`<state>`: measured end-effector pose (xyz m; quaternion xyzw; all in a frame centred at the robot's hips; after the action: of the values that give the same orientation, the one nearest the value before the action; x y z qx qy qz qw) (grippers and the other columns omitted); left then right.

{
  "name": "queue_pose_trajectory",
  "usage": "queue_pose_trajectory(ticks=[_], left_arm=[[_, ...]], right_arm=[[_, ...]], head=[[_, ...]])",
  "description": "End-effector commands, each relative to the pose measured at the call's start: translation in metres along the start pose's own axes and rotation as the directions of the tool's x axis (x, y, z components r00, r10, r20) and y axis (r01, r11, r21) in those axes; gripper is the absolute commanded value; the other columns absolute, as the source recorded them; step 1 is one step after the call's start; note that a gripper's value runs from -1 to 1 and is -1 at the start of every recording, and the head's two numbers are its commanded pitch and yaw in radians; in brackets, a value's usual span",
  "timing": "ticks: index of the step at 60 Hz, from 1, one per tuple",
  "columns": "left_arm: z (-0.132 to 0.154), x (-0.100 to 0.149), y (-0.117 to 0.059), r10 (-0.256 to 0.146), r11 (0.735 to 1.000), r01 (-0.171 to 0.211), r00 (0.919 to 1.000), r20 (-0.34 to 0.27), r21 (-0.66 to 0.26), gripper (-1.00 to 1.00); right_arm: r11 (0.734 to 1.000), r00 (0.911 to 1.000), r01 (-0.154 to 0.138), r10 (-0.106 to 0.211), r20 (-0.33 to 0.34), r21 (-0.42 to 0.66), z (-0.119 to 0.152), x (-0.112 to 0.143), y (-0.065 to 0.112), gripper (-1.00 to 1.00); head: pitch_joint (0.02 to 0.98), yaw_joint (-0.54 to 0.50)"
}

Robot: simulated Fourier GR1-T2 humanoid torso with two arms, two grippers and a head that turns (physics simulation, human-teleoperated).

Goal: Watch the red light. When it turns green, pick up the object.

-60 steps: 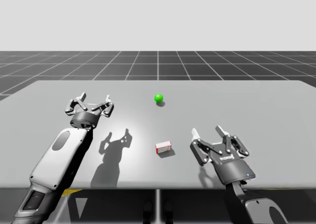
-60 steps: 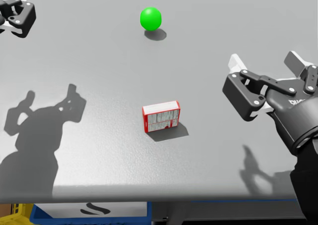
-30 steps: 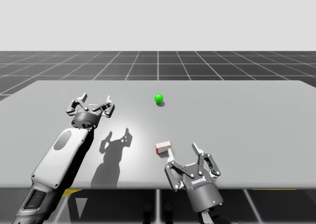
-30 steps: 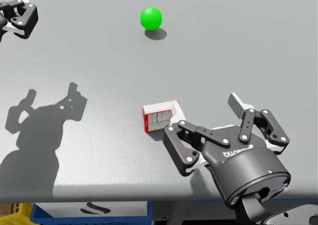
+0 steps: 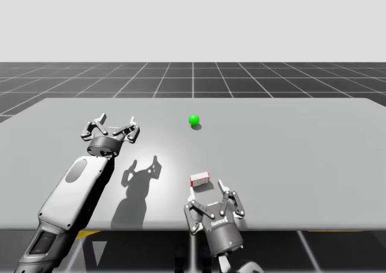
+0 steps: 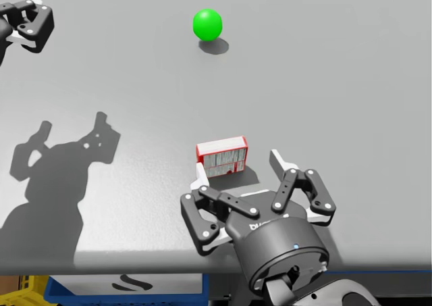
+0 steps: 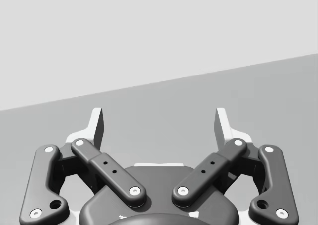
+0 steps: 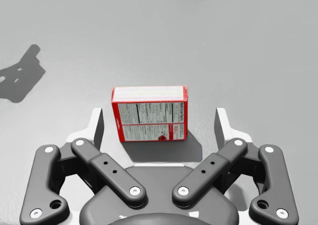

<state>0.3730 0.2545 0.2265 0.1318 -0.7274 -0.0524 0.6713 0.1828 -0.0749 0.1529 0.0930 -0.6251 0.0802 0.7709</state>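
Note:
The light is a green ball [image 5: 193, 120] [image 6: 207, 23] on the far middle of the grey table [image 5: 301, 140]. A small red box with white faces [image 5: 199, 178] [image 6: 221, 157] [image 8: 149, 113] lies near the front edge. My right gripper [image 5: 206, 189] [image 6: 239, 169] [image 8: 159, 123] stands open just on the near side of it. The box lies just ahead of the fingertips, not yet between the fingers. Far off at the left, my left gripper [image 5: 114, 123] [image 6: 23, 15] [image 7: 159, 123] is open over bare table with nothing between its fingers.
My left arm's shadow [image 6: 61, 164] falls on the table left of the box. Below the table's front edge sit a blue bin [image 6: 101, 296] and a yellow crate corner [image 6: 17, 289]. The table's front edge runs right under my right gripper.
My right gripper has swung left from the table's right side and lined up on the near side of the red box, fingertips still just short of it. The left arm has stayed still.

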Motion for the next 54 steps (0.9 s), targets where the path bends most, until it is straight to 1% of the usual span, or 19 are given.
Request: queue_pose_trajectory(ticks=[1, 3, 5, 6, 10, 11, 13, 20, 23, 24, 28, 32, 36, 39, 46, 49, 53, 54], left_arm=[[-0.001, 0.000, 0.000, 0.000, 1.000, 0.000, 1.0000, 0.000, 0.000, -1.00], [-0.001, 0.000, 0.000, 0.000, 1.000, 0.000, 1.0000, 0.000, 0.000, -1.00], [-0.001, 0.000, 0.000, 0.000, 1.000, 0.000, 1.0000, 0.000, 0.000, -1.00], [-0.001, 0.000, 0.000, 0.000, 1.000, 0.000, 1.0000, 0.000, 0.000, -1.00], [-0.001, 0.000, 0.000, 0.000, 1.000, 0.000, 1.0000, 0.000, 0.000, -1.00], [-0.001, 0.000, 0.000, 0.000, 1.000, 0.000, 1.0000, 0.000, 0.000, -1.00], [-0.001, 0.000, 0.000, 0.000, 1.000, 0.000, 1.0000, 0.000, 0.000, -1.00], [-0.001, 0.000, 0.000, 0.000, 1.000, 0.000, 1.0000, 0.000, 0.000, -1.00], [-0.001, 0.000, 0.000, 0.000, 1.000, 0.000, 1.0000, 0.000, 0.000, -1.00], [0.000, 0.000, 0.000, 0.006, 1.000, -0.006, 1.0000, 0.005, 0.010, -1.00], [0.000, 0.001, 0.001, 0.007, 1.000, -0.007, 1.0000, 0.006, 0.011, -1.00], [0.000, 0.001, 0.002, 0.007, 1.000, -0.007, 1.0000, 0.006, 0.010, -1.00], [-0.001, 0.001, 0.002, 0.006, 1.000, -0.006, 1.0000, 0.006, 0.008, -1.00], [-0.001, 0.001, 0.002, 0.005, 1.000, -0.005, 1.0000, 0.005, 0.007, -1.00], [-0.001, 0.001, 0.002, 0.002, 1.000, -0.002, 1.0000, 0.003, 0.002, -1.00], [-0.001, 0.000, 0.001, 0.000, 1.000, 0.000, 1.0000, 0.002, 0.001, -1.00], [-0.001, 0.000, 0.001, -0.001, 1.000, 0.001, 1.0000, 0.001, 0.000, -1.00], [-0.001, 0.000, 0.001, -0.002, 1.000, 0.002, 1.0000, 0.000, 0.000, -1.00]], right_arm=[[1.000, 0.9997, -0.010, 0.010, -0.021, -0.018, -0.009, -0.007, 0.007, -1.00], [0.999, 0.9997, -0.017, 0.017, -0.019, -0.028, -0.011, -0.008, 0.007, -1.00], [0.999, 0.9996, -0.013, 0.013, -0.024, -0.035, -0.013, -0.008, 0.008, -1.00], [1.000, 0.9996, -0.006, 0.005, -0.028, -0.025, -0.014, -0.008, 0.009, -1.00], [1.000, 0.9995, -0.012, 0.012, -0.030, -0.028, -0.017, -0.009, 0.010, -1.00], [0.999, 0.9993, -0.018, 0.017, -0.032, -0.032, -0.018, -0.009, 0.011, -1.00], [0.999, 0.9993, -0.017, 0.016, -0.035, -0.030, -0.020, -0.010, 0.011, -1.00], [0.999, 0.9989, -0.031, 0.029, -0.036, -0.045, -0.026, -0.012, 0.013, -1.00], [0.999, 0.9989, -0.026, 0.024, -0.039, -0.045, -0.029, -0.012, 0.014, -1.00], [0.999, 0.9989, -0.027, 0.026, -0.039, -0.046, -0.030, -0.012, 0.015, -1.00], [0.998, 0.9986, -0.033, 0.031, -0.042, -0.056, -0.035, -0.013, 0.016, -1.00], [0.998, 0.9985, -0.031, 0.028, -0.048, -0.055, -0.039, -0.013, 0.017, -1.00], [0.997, 0.9980, -0.040, 0.036, -0.052, -0.067, -0.043, -0.014, 0.018, -1.00], [0.997, 0.9977, -0.035, 0.031, -0.060, -0.064, -0.045, -0.015, 0.018, -1.00], [0.997, 0.9978, -0.039, 0.034, -0.057, -0.074, -0.049, -0.015, 0.017, -1.00], [0.995, 0.9971, -0.051, 0.046, -0.060, -0.085, -0.050, -0.015, 0.017, -1.00], [0.994, 0.9968, -0.058, 0.053, -0.060, -0.090, -0.050, -0.016, 0.016, -1.00], [0.994, 0.9966, -0.064, 0.060, -0.056, -0.089, -0.051, -0.017, 0.016, -1.00]], head=[[0.895, -0.03], [0.896, -0.03], [0.896, -0.03], [0.896, -0.03], [0.896, -0.03], [0.896, -0.03], [0.897, -0.03], [0.896, -0.03], [0.895, -0.03], [0.896, -0.03], [0.894, -0.03], [0.894, -0.03], [0.894, -0.03], [0.893, -0.03], [0.893, -0.03], [0.893, -0.03], [0.892, -0.03], [0.892, -0.03]])
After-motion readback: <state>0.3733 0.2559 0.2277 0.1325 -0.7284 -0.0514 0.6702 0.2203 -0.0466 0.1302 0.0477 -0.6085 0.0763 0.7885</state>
